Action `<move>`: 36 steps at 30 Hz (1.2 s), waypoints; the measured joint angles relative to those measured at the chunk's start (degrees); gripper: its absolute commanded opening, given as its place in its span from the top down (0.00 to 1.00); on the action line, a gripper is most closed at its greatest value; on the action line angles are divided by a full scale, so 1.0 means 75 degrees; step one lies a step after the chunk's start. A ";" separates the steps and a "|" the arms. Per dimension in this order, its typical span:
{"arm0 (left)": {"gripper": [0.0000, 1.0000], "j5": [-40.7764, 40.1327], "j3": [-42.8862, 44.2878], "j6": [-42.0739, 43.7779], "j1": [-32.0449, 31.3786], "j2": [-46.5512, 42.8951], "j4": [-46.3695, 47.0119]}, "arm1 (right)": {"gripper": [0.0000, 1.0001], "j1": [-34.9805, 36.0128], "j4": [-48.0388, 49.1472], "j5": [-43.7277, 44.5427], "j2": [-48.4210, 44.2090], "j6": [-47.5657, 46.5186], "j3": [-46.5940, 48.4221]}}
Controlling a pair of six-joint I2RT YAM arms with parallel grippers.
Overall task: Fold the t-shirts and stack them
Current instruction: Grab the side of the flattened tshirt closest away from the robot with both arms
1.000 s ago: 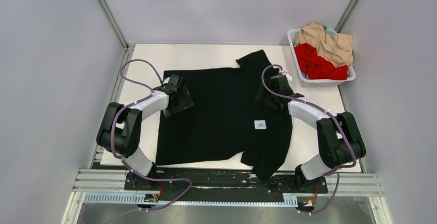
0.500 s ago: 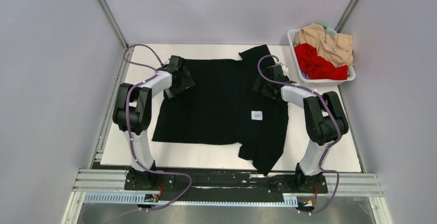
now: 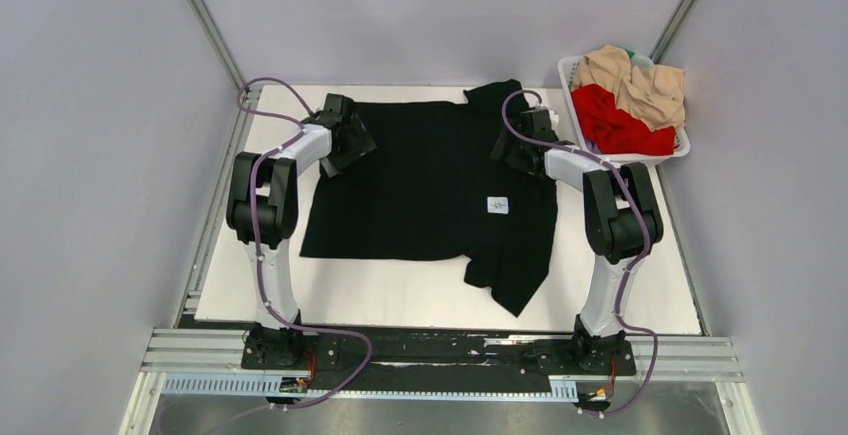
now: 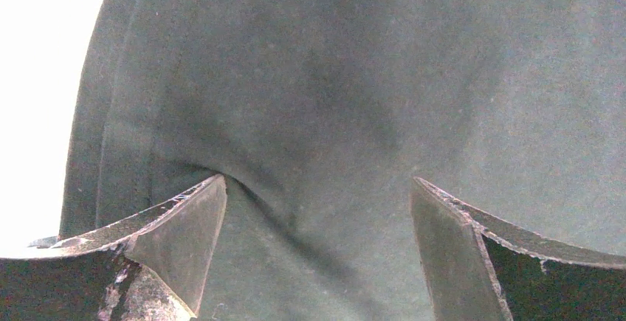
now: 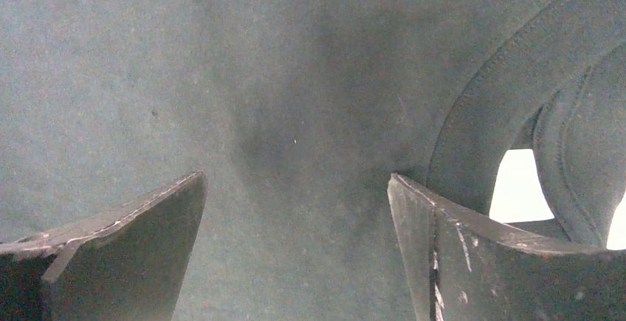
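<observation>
Cloth fills both wrist views. I see the black t-shirt spread flat on the far half of the white table. Its small white tag faces up, right of the middle. One sleeve trails toward the near edge on the right, and another points at the far edge.

My left arm reaches to the shirt's far left corner. The left jaws stand wide, and both fingers press down on the fabric with nothing pinched between them. A soft crease runs from the finger on the left of that view, and the shirt's edge and bright table show beyond it.

My right arm reaches to the shirt's far right part, beside the far sleeve. The right jaws are just as wide, their fingers set on plain black cloth and gripping nothing. A stitched hem band curves past the finger on the right of that view.

At the far right corner sits the white basket, just beside the right arm's wrist. The red t-shirt and the beige t-shirt are heaped in it, beige mostly on top.
</observation>
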 measured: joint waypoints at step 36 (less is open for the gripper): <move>0.16 -0.2063 -0.7035 -0.2256 -0.0644 -0.7924 -0.2547 | 0.00 -0.0166 -0.0749 -0.0396 -0.8510 0.0991 -0.5965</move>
